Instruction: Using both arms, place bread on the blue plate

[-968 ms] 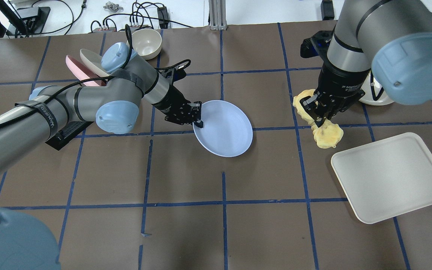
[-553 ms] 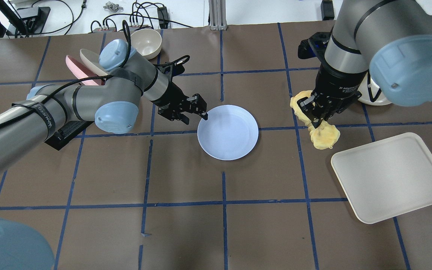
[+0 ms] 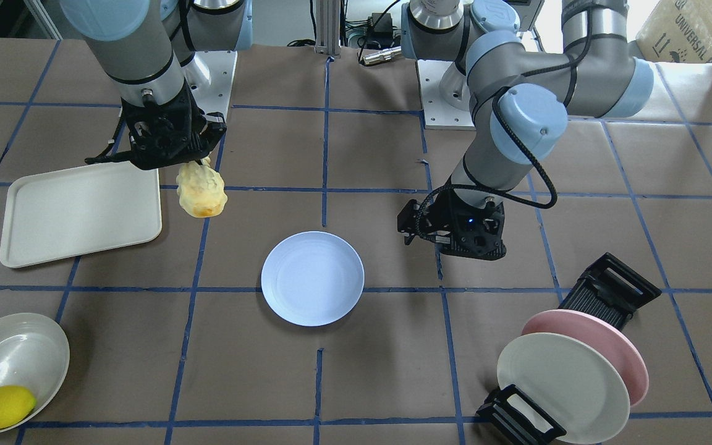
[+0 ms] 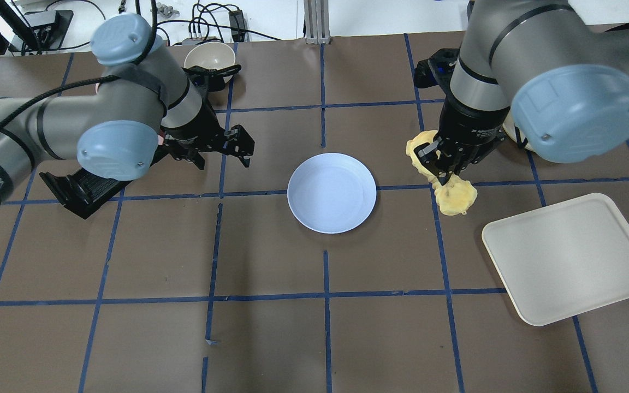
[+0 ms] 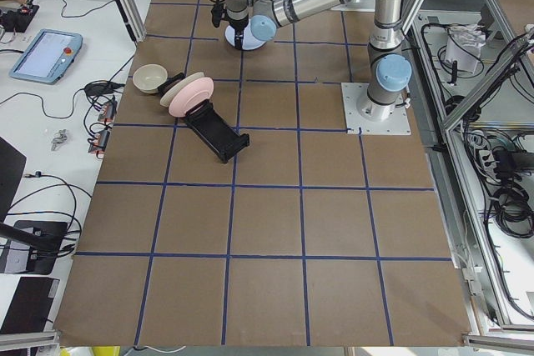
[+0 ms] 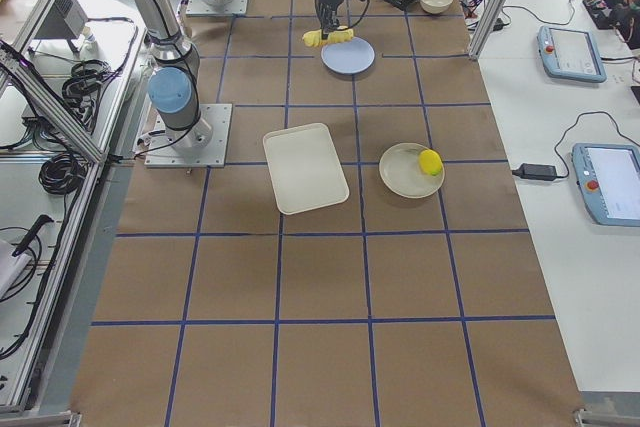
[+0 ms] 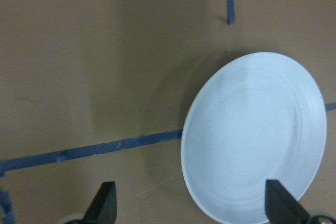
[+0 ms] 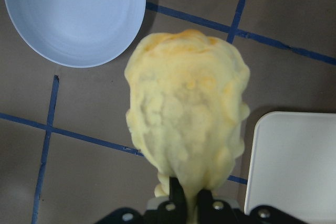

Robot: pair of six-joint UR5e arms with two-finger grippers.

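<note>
The bread is a bumpy golden-yellow loaf that hangs in my right gripper, which is shut on it above the table, just right of the blue plate. The right wrist view shows the bread between the fingers with the plate at upper left. The plate lies flat and bare at the table's middle. My left gripper is open and empty, a short way left of the plate. In the left wrist view its fingertips stand wide apart beside the plate.
A white tray lies right of the bread. A cream bowl holds a lemon. A pink plate and a cream plate stand in a black rack. A cream bowl sits at the back left.
My left gripper let go of the plate's rim, opened and drew back to the left; the plate dropped flat. My right gripper moved left towards the plate with the bread.
</note>
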